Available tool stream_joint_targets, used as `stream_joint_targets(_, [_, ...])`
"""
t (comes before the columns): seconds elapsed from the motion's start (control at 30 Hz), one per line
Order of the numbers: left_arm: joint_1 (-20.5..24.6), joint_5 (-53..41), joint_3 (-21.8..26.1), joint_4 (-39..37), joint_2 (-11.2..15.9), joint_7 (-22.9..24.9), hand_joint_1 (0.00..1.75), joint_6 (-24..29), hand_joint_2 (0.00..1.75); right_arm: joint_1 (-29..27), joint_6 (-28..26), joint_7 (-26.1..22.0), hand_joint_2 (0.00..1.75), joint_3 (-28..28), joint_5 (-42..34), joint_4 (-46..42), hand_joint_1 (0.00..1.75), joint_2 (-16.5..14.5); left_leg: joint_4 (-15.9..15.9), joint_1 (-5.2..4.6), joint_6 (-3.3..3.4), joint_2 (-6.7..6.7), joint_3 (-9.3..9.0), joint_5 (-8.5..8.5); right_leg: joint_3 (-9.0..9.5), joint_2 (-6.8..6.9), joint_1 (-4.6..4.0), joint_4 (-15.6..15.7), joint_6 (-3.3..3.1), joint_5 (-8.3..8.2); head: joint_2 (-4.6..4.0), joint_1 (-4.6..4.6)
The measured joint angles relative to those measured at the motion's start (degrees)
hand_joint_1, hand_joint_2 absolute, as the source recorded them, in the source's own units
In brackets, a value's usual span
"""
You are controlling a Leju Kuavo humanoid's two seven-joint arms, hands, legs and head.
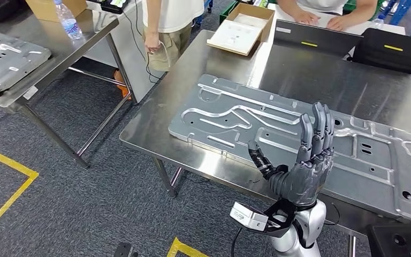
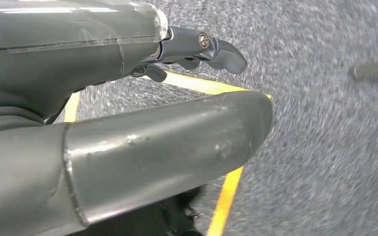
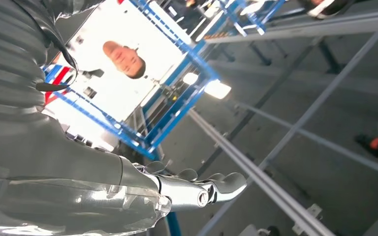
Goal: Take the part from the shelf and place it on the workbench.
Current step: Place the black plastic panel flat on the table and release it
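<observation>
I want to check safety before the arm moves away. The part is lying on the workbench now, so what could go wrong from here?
1. The right robot hand is raised with fingers spread, close above the metal part; pulling back low could catch an edge and shift it.
2. The part lies near the front edge of the workbench, so a push could send it toward the floor.
3. A person stands beside the bench.

Workshop: steel benches (image 1: 155, 115), blue racks (image 3: 177, 93)

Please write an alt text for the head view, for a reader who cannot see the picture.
A large flat grey stamped-metal part lies on a stainless steel workbench, and the right robot hand is raised above its near edge, fingers straight and apart, holding nothing. Two people are at the far side.
</observation>
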State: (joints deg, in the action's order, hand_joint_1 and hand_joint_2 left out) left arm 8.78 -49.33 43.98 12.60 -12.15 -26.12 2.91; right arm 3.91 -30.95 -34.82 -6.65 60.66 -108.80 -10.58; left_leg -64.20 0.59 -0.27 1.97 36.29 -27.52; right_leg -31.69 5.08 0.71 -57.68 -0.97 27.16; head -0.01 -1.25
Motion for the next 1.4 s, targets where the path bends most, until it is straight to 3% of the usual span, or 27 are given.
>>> stream_joint_targets(0.07, [0.22,0.00,0.00,0.01,0.04,-0.02,0.00,0.00,0.00,0.01,0.00,0.00,1.75,-0.01,-0.02,0.00,0.00,-0.01,5.98,-0.48,0.74,2.11,-3.18,1.73,0.34,1.29,-0.27,-0.03,0.52,0.30,0.01,0.01])
stream_joint_targets(0.1, [0.28,0.00,0.00,0.01,0.04,-0.03,0.00,0.00,0.00,0.01,0.00,-0.01,1.75,-0.04,-0.03,0.00,0.00,-0.01,6.94,-0.72,1.06,2.45,-3.55,1.76,0.49,1.89,-0.39,0.00,0.81,0.39,0.01,0.02])
stream_joint_targets(0.17, [0.15,0.02,0.00,-0.01,0.05,-0.04,0.00,0.01,0.00,0.01,0.00,-0.08,1.75,-0.20,-0.02,-0.01,0.00,-0.03,7.17,-0.67,1.61,0.90,-3.46,2.05,0.79,2.86,-0.41,0.14,1.43,0.55,0.01,0.01])
stream_joint_targets(0.2, [0.03,0.03,0.00,-0.01,0.02,-0.07,0.00,0.01,0.00,-0.02,0.00,-0.13,1.75,-0.35,-0.01,-0.01,0.00,-0.03,7.48,-0.53,1.89,0.16,-3.58,2.28,0.90,2.18,-0.29,-0.16,1.77,0.95,0.00,0.03])
stream_joint_targets(0.27, [-0.04,0.08,0.01,-0.01,-0.09,-0.15,0.00,0.04,0.00,-0.22,0.00,-0.27,1.75,-0.63,0.04,-0.04,0.00,-0.03,8.03,-0.15,2.50,-1.23,-3.92,2.80,-0.39,-1.20,-0.02,-3.67,2.26,3.54,0.00,0.07])
stream_joint_targets(0.3, [-0.01,0.11,0.01,-0.01,-0.15,-0.20,0.00,0.07,0.00,-0.45,0.00,-0.31,1.75,-0.71,0.11,-0.04,0.00,0.00,8.10,-0.15,2.66,-1.91,-3.87,2.92,-1.94,-3.16,0.10,-7.11,2.35,5.49,0.00,0.08])
stream_joint_targets(0.37, [0.01,0.19,0.02,-0.01,-0.19,-0.25,0.00,0.14,0.00,-0.94,0.00,-0.42,1.75,-0.84,0.27,-0.02,0.00,0.05,8.02,-0.18,2.82,-3.49,-3.73,3.01,-5.58,-4.66,0.10,-14.16,2.40,8.37,0.00,0.09])
stream_joint_targets(0.4, [-0.07,0.21,0.02,-0.01,-0.20,-0.27,0.00,0.15,0.00,-1.11,0.00,-0.46,1.75,-0.90,0.31,0.01,0.00,0.07,7.92,-0.19,2.81,-4.39,-3.70,2.99,-6.51,-4.81,0.10,-15.57,2.40,8.21,0.01,0.08])
stream_joint_targets(0.43, [-0.16,0.23,0.02,-0.01,-0.20,-0.27,0.00,0.15,0.00,-1.19,0.00,-0.50,1.75,-0.95,0.32,0.02,0.00,0.06,7.77,-0.18,2.76,-5.31,-3.70,2.95,-6.41,-4.95,0.13,-14.82,2.37,6.88,0.01,0.09])
stream_joint_targets(0.47, [-0.23,0.24,0.02,-0.01,-0.20,-0.27,0.00,0.15,0.00,-1.22,0.00,-0.52,1.75,-0.98,0.32,0.02,0.00,0.06,7.58,-0.16,2.67,-6.25,-3.72,2.88,-5.26,-5.33,0.19,-11.92,2.28,4.62,0.01,0.09])
stream_joint_targets(0.53, [-0.23,0.27,0.02,-0.01,-0.21,-0.27,0.00,0.15,0.00,-1.24,0.00,-0.52,1.75,-1.07,0.37,0.02,0.00,0.05,7.11,-0.16,2.32,-7.93,-3.58,2.66,-2.09,-7.74,0.42,-4.35,2.01,0.82,0.01,0.08])
stream_joint_targets(0.6, [-0.19,0.38,0.02,-0.01,-0.23,-0.31,0.00,0.15,0.00,-1.29,0.00,-0.52,1.75,-1.17,0.50,0.02,0.00,0.05,6.81,-0.12,1.68,-9.26,-3.16,2.59,-0.66,-9.37,0.44,-0.79,1.80,-0.17,0.00,0.08])
stream_joint_targets(0.67, [-0.36,0.55,0.03,-0.01,-0.21,-0.34,0.00,0.16,0.00,-1.32,0.00,-0.52,1.75,-1.34,0.63,0.02,0.00,0.04,6.91,0.01,0.92,-10.40,-2.80,2.70,-0.53,-8.49,0.32,-0.58,1.42,-0.16,0.00,0.08])
stream_joint_targets(0.7, [-0.47,0.61,0.03,-0.01,-0.19,-0.35,0.00,0.16,0.00,-1.29,0.00,-0.52,1.75,-1.45,0.70,0.02,0.00,0.02,6.67,0.02,0.65,-10.16,-2.65,2.53,-0.37,-7.80,0.37,-0.34,1.06,-0.27,0.01,0.08])
stream_joint_targets(0.77, [-0.45,0.65,0.04,-0.01,-0.16,-0.37,0.00,0.17,0.00,-1.32,0.00,-0.50,1.75,-1.59,0.87,0.02,0.00,-0.06,3.30,-0.07,0.18,-7.12,-1.00,0.40,-0.08,-6.13,0.57,0.20,0.24,-0.48,0.01,-0.02])
stream_joint_targets(0.83, [-0.27,0.67,0.04,-0.01,-0.18,-0.43,0.00,0.16,0.00,-1.51,0.00,-0.43,1.75,-1.58,1.07,0.03,0.00,-0.11,-4.20,0.00,-0.23,-3.42,2.71,-3.47,-0.05,-4.33,0.36,0.32,-0.25,-0.43,0.01,-0.10])
stream_joint_targets(0.9, [-0.28,0.69,0.04,-0.01,-0.18,-0.47,0.00,0.15,0.00,-1.70,0.00,-0.32,1.75,-1.57,1.21,0.15,0.00,-0.11,-9.78,0.20,-0.54,-2.38,5.48,-5.26,-0.06,-2.53,0.19,0.29,-0.29,-0.27,0.01,-0.10])
stream_joint_targets(0.93, [-0.36,0.70,0.05,-0.01,-0.17,-0.48,0.00,0.15,0.00,-1.74,0.00,-0.27,1.75,-1.57,1.23,0.22,0.00,-0.11,-9.58,0.25,-0.61,-2.21,5.33,-4.57,-0.01,-1.71,0.18,0.27,-0.23,-0.19,0.01,-0.11])
stream_joint_targets(0.97, [-0.43,0.71,0.05,-0.01,-0.16,-0.48,0.00,0.15,0.00,-1.75,0.00,-0.23,1.75,-1.57,1.26,0.27,0.00,-0.11,-7.05,0.27,-0.58,-1.88,3.95,-2.96,0.11,-0.94,0.17,0.27,-0.12,-0.08,0.01,-0.11])
stream_joint_targets(1.03, [-0.37,0.78,0.07,-0.01,-0.13,-0.51,0.00,0.16,0.00,-1.74,0.00,-0.19,1.75,-1.57,1.26,0.31,0.00,-0.11,1.42,0.04,-0.14,0.38,-0.77,0.59,0.56,0.45,0.03,0.27,0.27,0.22,0.01,-0.11])
stream_joint_targets(1.1, [-0.15,0.83,0.08,-0.01,-0.13,-0.58,0.00,0.17,0.00,-1.70,0.00,-0.16,1.75,-1.58,1.26,0.32,0.00,-0.11,6.50,-0.34,0.64,2.06,-3.44,2.01,0.98,1.63,-0.21,0.28,0.87,0.53,0.01,-0.09])
stream_joint_targets(1.2, [-0.28,0.87,0.10,-0.01,-0.13,-0.62,0.00,0.20,0.00,-1.60,0.00,-0.15,1.75,-1.73,1.30,0.42,0.00,-0.11,7.25,-0.42,1.69,0.47,-3.33,2.23,1.50,2.70,-0.25,0.48,1.91,0.78,0.01,-0.08])
stream_joint_targets(1.27, [-0.40,0.90,0.12,-0.01,-0.14,-0.60,0.00,0.21,0.00,-1.53,0.00,-0.07,1.75,-1.89,1.37,0.50,0.00,-0.10,7.76,-0.13,2.39,-0.88,-3.60,2.69,0.83,-0.09,0.04,-1.69,2.54,2.66,0.01,-0.05])
stream_joint_targets(1.33, [-0.36,0.92,0.13,-0.01,-0.15,-0.56,0.00,0.22,0.00,-1.66,0.00,0.08,1.75,-1.93,1.46,0.63,0.00,-0.02,7.91,-0.04,2.80,-2.29,-3.59,2.96,-2.39,-3.76,0.24,-8.62,2.79,6.61,0.00,-0.02])
stream_joint_targets(1.37, [-0.34,0.93,0.14,-0.01,-0.15,-0.55,0.00,0.22,0.00,-1.77,0.00,0.13,1.75,-1.93,1.51,0.72,0.00,0.04,7.86,-0.10,2.86,-3.07,-3.47,2.99,-4.41,-4.49,0.22,-12.57,2.79,8.27,0.00,-0.01])
stream_joint_targets(1.4, [-0.39,0.94,0.14,-0.01,-0.15,-0.54,0.00,0.22,0.00,-1.86,0.00,0.18,1.75,-1.93,1.52,0.81,0.00,0.09,7.77,-0.17,2.90,-3.93,-3.40,3.00,-5.93,-4.75,0.16,-15.30,2.76,8.92,-0.01,-0.02])
